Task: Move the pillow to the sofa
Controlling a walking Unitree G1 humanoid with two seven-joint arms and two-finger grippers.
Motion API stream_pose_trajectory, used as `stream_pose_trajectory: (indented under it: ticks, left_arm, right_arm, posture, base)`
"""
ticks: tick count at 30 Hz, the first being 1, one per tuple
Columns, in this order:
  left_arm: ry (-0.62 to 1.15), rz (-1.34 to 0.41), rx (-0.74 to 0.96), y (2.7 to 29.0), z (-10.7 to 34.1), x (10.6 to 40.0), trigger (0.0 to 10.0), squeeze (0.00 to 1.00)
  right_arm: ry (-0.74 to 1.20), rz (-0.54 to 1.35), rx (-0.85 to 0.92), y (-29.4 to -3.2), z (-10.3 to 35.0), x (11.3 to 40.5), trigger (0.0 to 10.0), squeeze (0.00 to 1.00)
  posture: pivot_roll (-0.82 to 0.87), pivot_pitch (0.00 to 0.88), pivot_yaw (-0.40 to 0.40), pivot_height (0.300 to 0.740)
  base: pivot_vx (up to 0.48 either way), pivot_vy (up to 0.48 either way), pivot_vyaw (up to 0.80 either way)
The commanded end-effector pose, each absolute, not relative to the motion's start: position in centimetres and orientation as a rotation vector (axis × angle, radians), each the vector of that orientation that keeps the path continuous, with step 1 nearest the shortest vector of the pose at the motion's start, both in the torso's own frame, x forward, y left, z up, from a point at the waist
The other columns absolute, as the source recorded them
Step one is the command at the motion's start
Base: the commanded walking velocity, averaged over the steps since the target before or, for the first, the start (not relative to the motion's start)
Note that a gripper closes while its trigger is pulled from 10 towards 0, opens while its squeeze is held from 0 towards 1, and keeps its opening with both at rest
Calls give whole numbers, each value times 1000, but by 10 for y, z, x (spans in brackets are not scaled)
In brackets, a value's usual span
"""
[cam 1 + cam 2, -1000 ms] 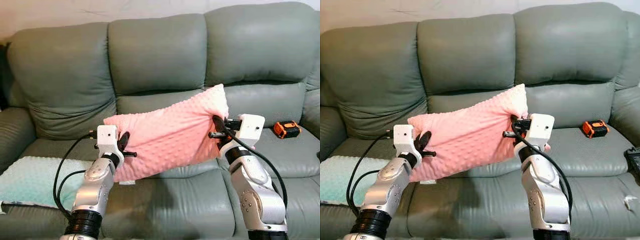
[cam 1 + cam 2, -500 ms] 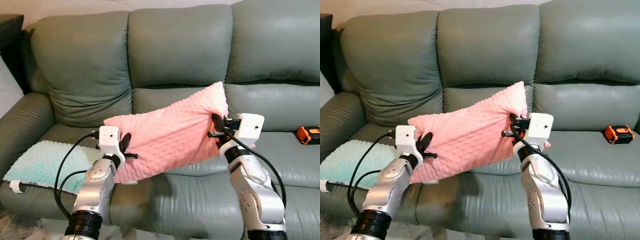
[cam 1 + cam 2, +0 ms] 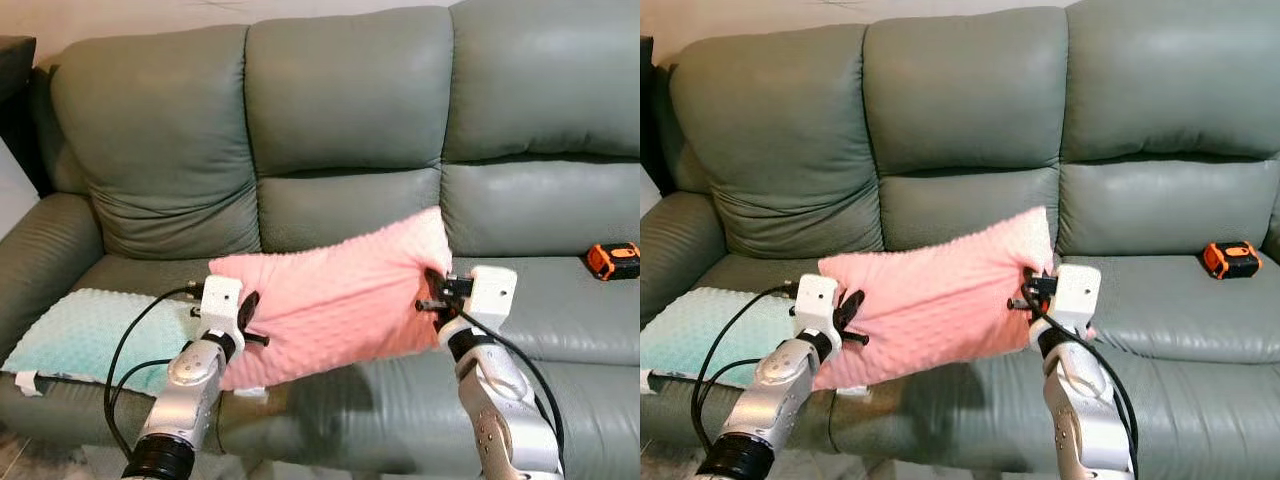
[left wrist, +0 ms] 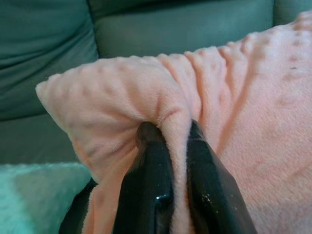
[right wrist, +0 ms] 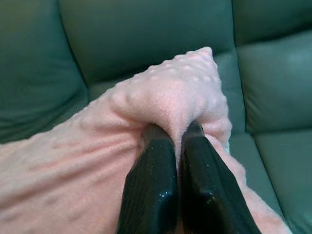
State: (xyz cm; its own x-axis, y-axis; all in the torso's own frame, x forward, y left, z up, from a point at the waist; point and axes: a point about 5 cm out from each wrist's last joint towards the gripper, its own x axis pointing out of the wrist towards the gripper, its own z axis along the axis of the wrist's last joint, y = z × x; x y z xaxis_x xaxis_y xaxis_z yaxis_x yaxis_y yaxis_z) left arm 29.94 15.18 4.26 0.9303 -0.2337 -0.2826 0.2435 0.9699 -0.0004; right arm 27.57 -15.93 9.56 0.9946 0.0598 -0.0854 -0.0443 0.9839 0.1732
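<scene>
The pink pillow (image 3: 335, 300) is not on the sofa (image 3: 350, 130) yet, so the job looks close to done but not finished. The pillow hangs in the air in front of the middle seat, low and near the seat's front edge, and it casts a dark shadow on the cushion below. It looks like what is left is to bring it down onto the seat and let go. The robot holds the pillow with both arms, one at each end. The left claw (image 3: 246, 312) is squeezed tight on the pillow's left corner, and the left wrist view shows pink cloth bunched up between its black fingers (image 4: 148, 190). The right claw (image 3: 437, 292) is squeezed tight on the right end, with a fold of pillow pinched between its fingers (image 5: 151, 190) too. Both arms reach forward and up from below, bent at the elbows, and the right end of the pillow sits a bit higher than the left. A light green pillow (image 3: 85, 325) lies on the left seat, and a small orange and black tool (image 3: 612, 260) sits on the right seat, well apart from the pillow.
</scene>
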Motion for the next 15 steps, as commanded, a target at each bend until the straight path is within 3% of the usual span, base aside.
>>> stream_pose_trajectory:
  ticks: [1,8,15]
  left_arm:
    - [296,-230,77,165,39,299,10000,0]
    - [327,-306,104,158,34,309,10000,0]
    - [283,-349,109,139,52,332,10000,0]
  right_arm:
    - [90,30,157,-165,91,274,10000,0]
    - [181,-62,134,-190,68,268,10000,0]
    - [150,-81,105,-202,77,278,10000,0]
  posture:
    - [-163,150,111,740]
    - [-207,330,145,740]
    - [-242,432,161,740]
  base:
    - [0,0,0]
    - [0,0,0]
    - [0,0,0]
